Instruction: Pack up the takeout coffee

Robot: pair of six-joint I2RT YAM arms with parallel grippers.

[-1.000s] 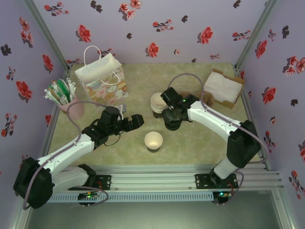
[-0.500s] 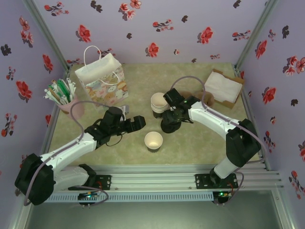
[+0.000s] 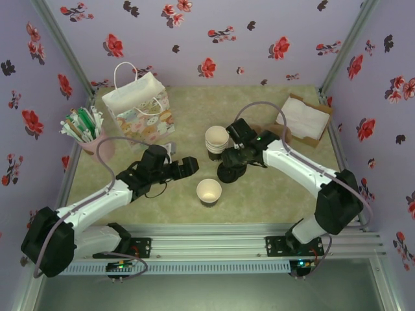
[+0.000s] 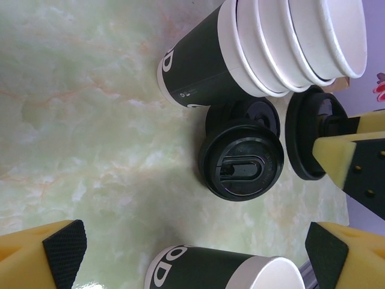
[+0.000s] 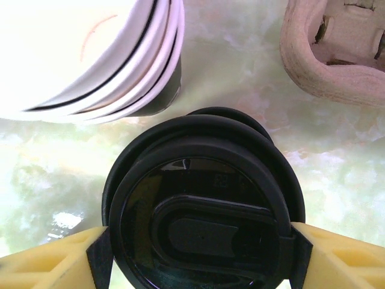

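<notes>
Gripping a black lid [image 5: 198, 205] by its rim in the right claw [image 5: 194, 238], jaws part-open around it, pads on both sides, just over the loose lids [image 4: 240, 168] and beside the cup stack [image 5: 90, 54]. Holding nothing in the left claw [image 3: 188, 166], spread wide, with the takeout coffee cup [image 3: 209, 190] upright and lidless just off its tips, untouched, and near the right claw on its near-left side.

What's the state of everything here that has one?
left hand, open, holding nothing.
right hand, shut on the held lid.
held lid, gripped at its rim, above the lid pile.
single cup, upright, lidless.
cup stack, upright, nested, lidless.
gift bag, standing upright.
</notes>
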